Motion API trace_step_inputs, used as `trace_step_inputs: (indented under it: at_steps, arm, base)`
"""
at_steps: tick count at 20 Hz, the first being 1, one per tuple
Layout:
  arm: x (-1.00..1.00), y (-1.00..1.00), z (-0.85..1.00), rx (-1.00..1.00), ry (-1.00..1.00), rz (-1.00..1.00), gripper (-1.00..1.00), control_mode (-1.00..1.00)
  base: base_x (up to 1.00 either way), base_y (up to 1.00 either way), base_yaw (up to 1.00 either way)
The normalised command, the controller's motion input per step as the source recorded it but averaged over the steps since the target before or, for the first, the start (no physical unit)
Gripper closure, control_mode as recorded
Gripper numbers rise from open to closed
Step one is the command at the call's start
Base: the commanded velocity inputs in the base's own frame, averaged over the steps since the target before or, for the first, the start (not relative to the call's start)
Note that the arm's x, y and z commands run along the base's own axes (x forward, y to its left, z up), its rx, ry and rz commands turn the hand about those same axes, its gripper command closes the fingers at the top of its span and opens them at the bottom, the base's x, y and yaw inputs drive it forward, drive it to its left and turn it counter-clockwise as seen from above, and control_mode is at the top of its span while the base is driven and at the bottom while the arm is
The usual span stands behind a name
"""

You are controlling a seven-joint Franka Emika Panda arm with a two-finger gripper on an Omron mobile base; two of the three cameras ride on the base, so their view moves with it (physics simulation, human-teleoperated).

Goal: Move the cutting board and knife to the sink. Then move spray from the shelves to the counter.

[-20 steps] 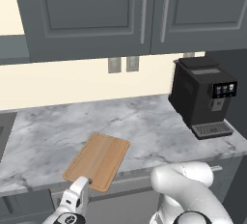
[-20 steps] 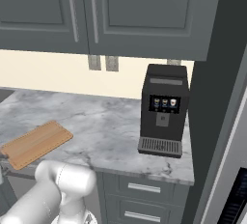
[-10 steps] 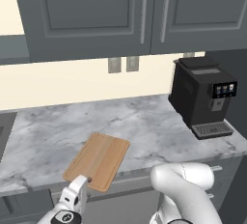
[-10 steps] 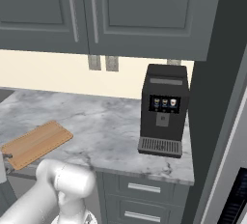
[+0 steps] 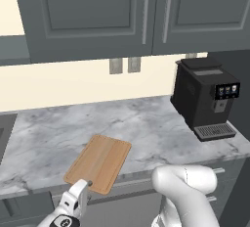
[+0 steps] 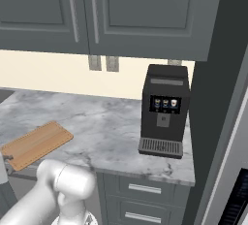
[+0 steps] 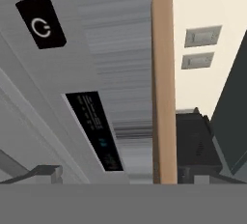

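Note:
The cutting board (image 5: 99,161) lies on the marble counter (image 5: 146,123), and its near corner overhangs the front edge. My gripper (image 5: 79,194) is at the board's near edge, open, with one finger above the board and one below. In the right base view the board (image 6: 36,143) is at the left, with the gripper (image 6: 4,163) at the picture's edge. The hand view is rolled: the board's edge (image 7: 163,97) runs as an upright brown strip between my spread fingertips, with nothing held by the gripper (image 7: 120,175). A dark strip at the far left is the sink (image 5: 3,133). The knife and the spray are out of view.
A black coffee machine (image 5: 207,99) stands on the counter's right end. Dark cabinets (image 5: 146,11) hang above, with a dark shelf end (image 5: 10,50) to their left. Two wall sockets (image 5: 124,65) sit on the cream wall. A grey appliance panel (image 7: 43,25) lies under the counter.
The hand has barely shifted at the board's near edge, and the jaws stay open.

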Motion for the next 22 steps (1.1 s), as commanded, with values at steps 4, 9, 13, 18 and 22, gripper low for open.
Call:
trace_step_inputs:
  at_steps: [4,9,13,18,22]
  arm:
    - [0.0,-0.01,0.0,0.0,-0.04,-0.02,-1.0,-1.0]
    - [0.04,-0.05,0.02,0.0,0.0,-0.01,-1.0,-1.0]
    - [0.01,-0.08,0.02,0.0,0.0,0.0,-1.0,-1.0]
    - [0.0,-0.12,0.0,0.0,0.0,0.0,-1.0,-1.0]
    - [0.01,-0.11,0.02,0.0,0.0,0.0,-1.0,-1.0]
  base:
    - [0.0,0.0,0.0]
    - [0.0,0.0,0.0]
    - [0.0,0.0,0.0]
    - [0.0,0.0,0.0]
    - [0.0,0.0,0.0]
